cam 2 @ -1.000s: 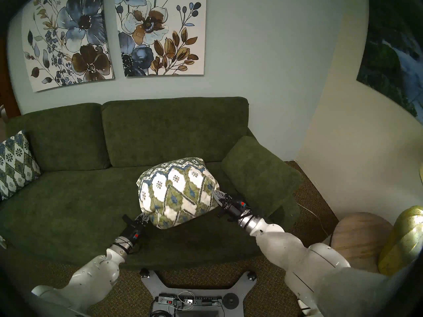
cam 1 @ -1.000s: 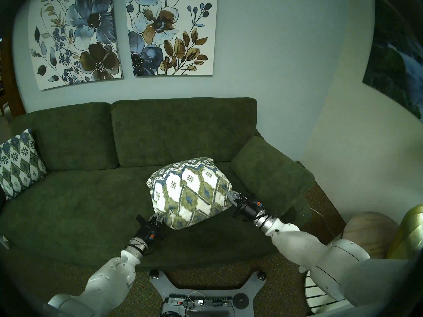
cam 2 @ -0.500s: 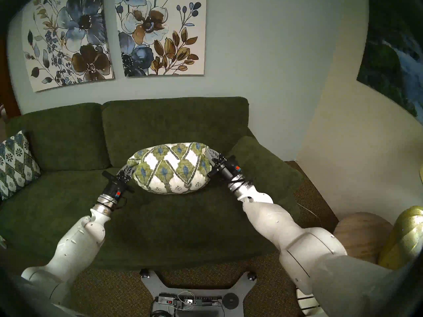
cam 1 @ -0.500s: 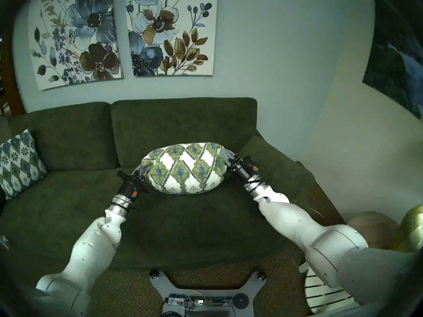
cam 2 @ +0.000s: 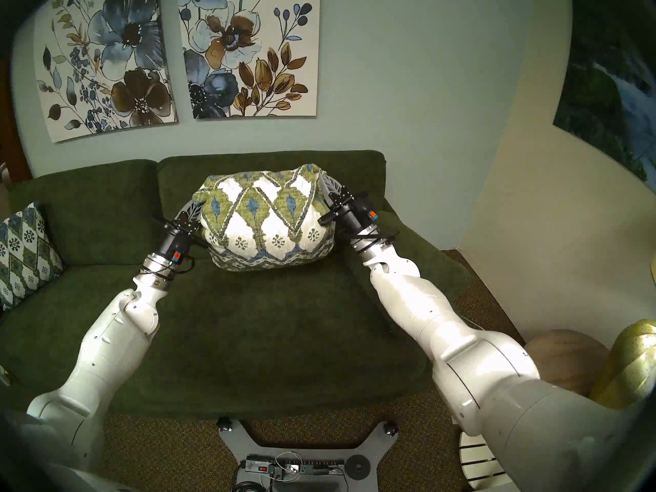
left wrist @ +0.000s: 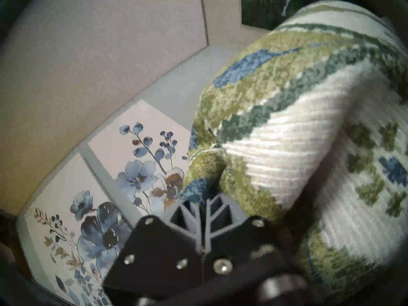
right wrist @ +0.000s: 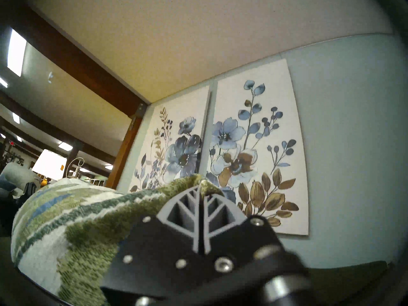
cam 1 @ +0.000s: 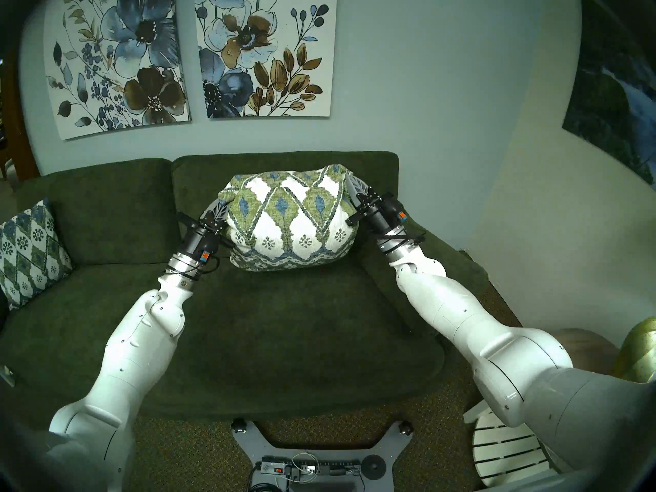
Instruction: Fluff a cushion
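Observation:
The cushion (cam 1: 289,218) (cam 2: 266,216), cream with olive-green and blue chevrons, hangs in the air in front of the sofa's backrest, held between both arms. At its upper left corner my left gripper (cam 1: 223,205) (cam 2: 196,206) is shut on a pinch of fabric; the left wrist view shows the closed grey fingers (left wrist: 202,210) biting into the cushion (left wrist: 309,144). My right gripper (cam 1: 349,183) (cam 2: 324,182) is shut on the upper right corner, and in the right wrist view its fingers (right wrist: 198,201) clamp the green corner of the cushion (right wrist: 72,221).
A dark-green sofa (cam 1: 266,338) spans the view, with a loose green cushion (cam 1: 433,253) at its right end and a bluer diamond-pattern pillow (cam 1: 30,253) at the left. Flower paintings (cam 1: 262,51) hang above. A round wooden object (cam 2: 564,360) and a gold vase (cam 2: 628,367) stand right.
Both arms have swung the cushion up and away from me, from low over the seat's front to high in front of the backrest. It turned over on the way. Both grips held.

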### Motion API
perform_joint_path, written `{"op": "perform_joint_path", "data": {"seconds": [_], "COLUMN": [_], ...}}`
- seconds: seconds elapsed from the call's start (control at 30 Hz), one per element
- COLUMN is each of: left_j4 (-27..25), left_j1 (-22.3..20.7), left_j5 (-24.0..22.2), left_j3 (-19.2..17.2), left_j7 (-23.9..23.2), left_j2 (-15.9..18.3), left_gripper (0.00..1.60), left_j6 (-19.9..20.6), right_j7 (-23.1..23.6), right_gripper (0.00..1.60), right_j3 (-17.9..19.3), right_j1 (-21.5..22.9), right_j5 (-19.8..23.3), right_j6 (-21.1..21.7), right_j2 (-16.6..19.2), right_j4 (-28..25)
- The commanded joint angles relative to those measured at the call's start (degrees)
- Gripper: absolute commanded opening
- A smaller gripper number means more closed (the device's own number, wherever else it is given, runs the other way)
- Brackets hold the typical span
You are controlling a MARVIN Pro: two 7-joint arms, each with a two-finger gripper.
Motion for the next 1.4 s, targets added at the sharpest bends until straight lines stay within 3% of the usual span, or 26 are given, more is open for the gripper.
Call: {"op": "perform_joint_path", "data": {"seconds": [0.0, 0.5, 0.7, 1.13, 1.27, 1.3, 1.37], "left_j4": [-2.6, 17.3, 22.7, 31.1, 28.2, 25.4, 24.2], "left_j1": [1.2, 14.0, 17.7, 15.1, 9.8, 11.6, 10.0], "left_j5": [4.6, 6.2, 6.3, 5.7, 5.7, 5.5, 5.5], "left_j3": [3.1, 10.3, 12.2, 12.6, 12.1, 11.2, 10.9], "left_j7": [1.1, -0.9, -0.5, 0.6, 1.3, 1.9, 2.6], "left_j2": [-1.5, -5.5, -7.7, -12.0, -11.8, -11.6, -11.7], "left_gripper": [0.00, 0.00, 0.00, 0.00, 0.00, 0.00, 0.00], "left_j6": [-0.9, 1.6, 2.0, 3.6, 3.0, 2.7, 2.1], "right_j7": [1.1, 0.1, 0.0, -1.6, -1.4, -1.5, -1.1], "right_gripper": [0.00, 0.00, 0.00, 0.00, 0.00, 0.00, 0.00], "right_j3": [0.5, -4.3, -4.7, -5.5, -5.4, -4.7, -4.7], "right_j1": [-2.9, -14.9, -18.9, -18.8, -13.7, -15.0, -13.5], "right_j5": [-2.5, -2.7, -2.6, -3.4, -3.7, -3.4, -3.5], "right_j6": [-0.3, -0.3, -0.3, -0.3, -0.3, -0.3, -0.3], "right_j2": [-0.9, -1.1, -1.4, -4.7, -5.4, -5.5, -5.9], "right_j4": [0.6, 18.5, 22.3, 26.7, 24.3, 22.3, 21.0]}}
